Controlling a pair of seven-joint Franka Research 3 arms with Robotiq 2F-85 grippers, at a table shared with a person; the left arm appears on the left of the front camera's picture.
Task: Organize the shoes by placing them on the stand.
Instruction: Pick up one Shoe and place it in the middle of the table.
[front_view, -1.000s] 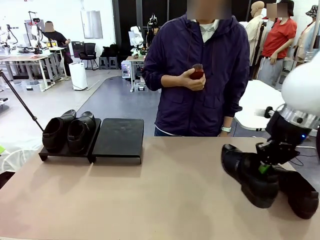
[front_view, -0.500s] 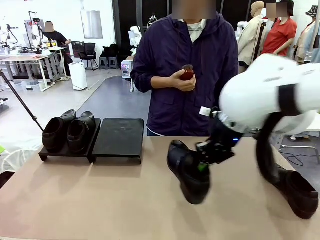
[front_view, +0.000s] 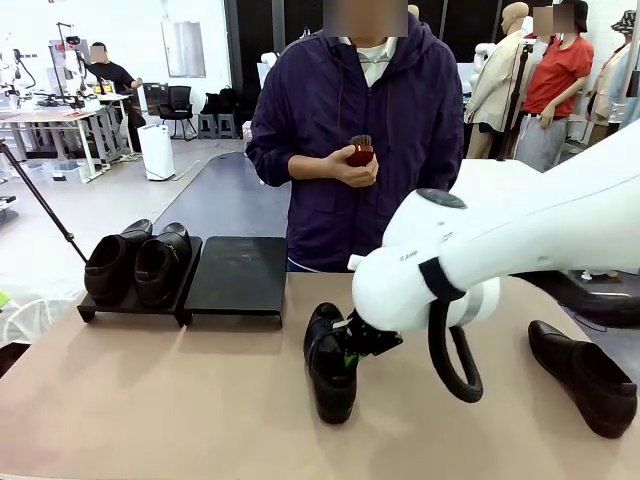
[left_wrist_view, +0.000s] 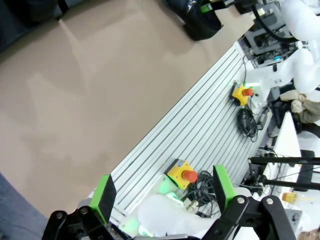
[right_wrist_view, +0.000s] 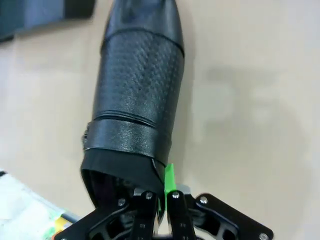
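Two black shoes (front_view: 136, 262) stand side by side on the left stand (front_view: 92, 310). The second stand (front_view: 238, 272) next to it is bare. My right gripper (front_view: 352, 340) is shut on the heel rim of a third shoe (front_view: 330, 368), held low over the table's middle, toe away from me. In the right wrist view that shoe (right_wrist_view: 137, 90) hangs from the shut gripper (right_wrist_view: 165, 196), its toe pointing at a stand's edge (right_wrist_view: 45, 12). A fourth shoe (front_view: 582, 376) lies at the right edge. My left gripper (left_wrist_view: 164, 192) is open and empty, beyond the table's near edge.
A person in a dark purple jacket stands across the table holding a small reddish-brown brush (front_view: 360, 153) in one hand. My bulky white right arm (front_view: 520, 240) spans the table's right half. Tan tabletop (front_view: 180, 400) lies bare in front of the stands.
My right arm has swung left, carrying the shoe from the table's right side to its middle, close to the bare stand. The person has shifted slightly left.
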